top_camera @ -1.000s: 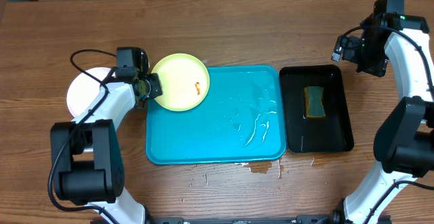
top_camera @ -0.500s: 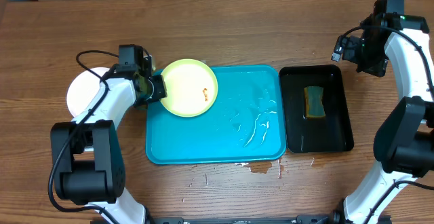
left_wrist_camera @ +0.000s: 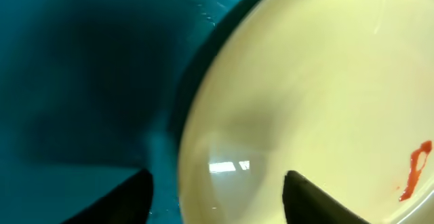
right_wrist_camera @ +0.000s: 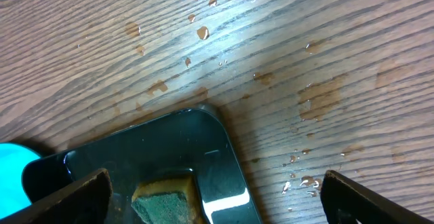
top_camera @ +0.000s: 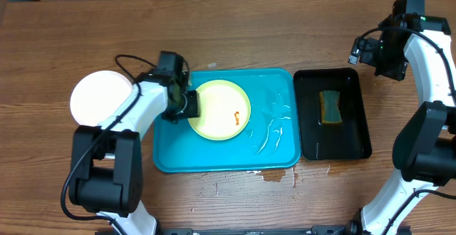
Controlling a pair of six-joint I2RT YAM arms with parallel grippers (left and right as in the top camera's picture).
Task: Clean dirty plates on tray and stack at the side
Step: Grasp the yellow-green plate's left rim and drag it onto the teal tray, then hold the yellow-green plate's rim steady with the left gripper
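Note:
A pale yellow-green plate [top_camera: 221, 110] with a small orange smear [top_camera: 236, 115] lies flat on the cyan tray [top_camera: 214, 157], left of its middle. My left gripper [top_camera: 187, 105] is at the plate's left rim. In the left wrist view its dark fingertips [left_wrist_camera: 129, 197] stand apart, astride the plate's [left_wrist_camera: 325, 81] edge without pinching it. A white plate [top_camera: 100, 96] rests on the table left of the tray. My right gripper [top_camera: 367, 50] hangs open, high over the far right of the table.
A narrow black tray [top_camera: 356, 132] right of the cyan one holds a green-and-yellow sponge [top_camera: 330, 107], which also shows in the right wrist view [right_wrist_camera: 166, 200]. Water lies on the cyan tray's right half [top_camera: 271, 132], with drops on the wood in front [top_camera: 274, 176].
My left gripper has brought the yellow-green plate from the tray's back left corner rightwards onto the tray and has opened its jaws off the rim. The right arm has not moved.

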